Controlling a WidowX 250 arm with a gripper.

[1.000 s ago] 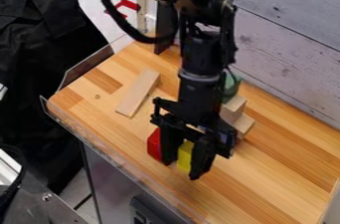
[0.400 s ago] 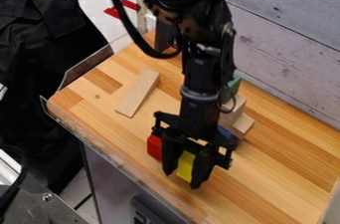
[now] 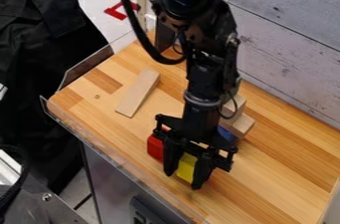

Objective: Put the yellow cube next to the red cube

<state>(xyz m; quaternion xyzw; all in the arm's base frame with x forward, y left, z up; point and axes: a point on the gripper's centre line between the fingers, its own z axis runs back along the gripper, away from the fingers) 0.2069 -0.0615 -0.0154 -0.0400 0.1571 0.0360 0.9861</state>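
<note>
The black gripper (image 3: 184,174) hangs low over the front part of the wooden surface, its two fingers on either side of the yellow cube (image 3: 187,167). Whether both fingers press on the cube cannot be told. Just left of the gripper is the red cube (image 3: 155,147), partly hidden by the near finger and the gripper's body. The finger on the left of the view stands between the red cube and the yellow one.
A flat wooden plank (image 3: 138,93) lies at the left of the table (image 3: 266,178). Behind the gripper are light wooden blocks (image 3: 240,124) and a blue block (image 3: 226,134). A clear guard (image 3: 113,144) runs along the front left edge.
The gripper has shifted slightly down. The yellow cube shows a little lower between its fingers, while the red cube has stayed in place.
</note>
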